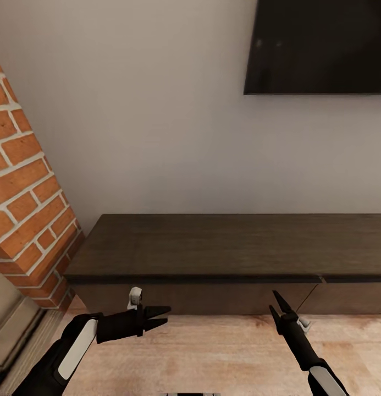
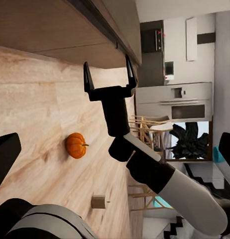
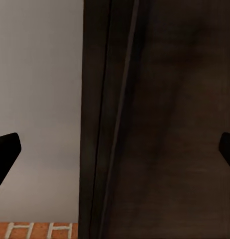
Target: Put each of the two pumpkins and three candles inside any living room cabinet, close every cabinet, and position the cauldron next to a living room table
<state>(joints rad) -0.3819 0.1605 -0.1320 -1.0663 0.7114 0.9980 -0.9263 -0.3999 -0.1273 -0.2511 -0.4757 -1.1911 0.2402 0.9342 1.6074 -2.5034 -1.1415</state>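
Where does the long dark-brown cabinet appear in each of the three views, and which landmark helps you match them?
Head view: the cabinet spans the lower middle, against the wall.
Left wrist view: its front is in the picture's upper-left corner.
Right wrist view: its dark wood takes the picture's right two-thirds.
Shared landmark: the open right gripper, near the cabinet front.

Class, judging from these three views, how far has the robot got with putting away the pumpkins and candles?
Nothing looks stored yet. One pumpkin and one candle lie on the wooden floor. The cabinet faces the robot, drawer fronts shut. Both the left gripper and right gripper are open and empty. Fetching, storing and the cauldron step remain.
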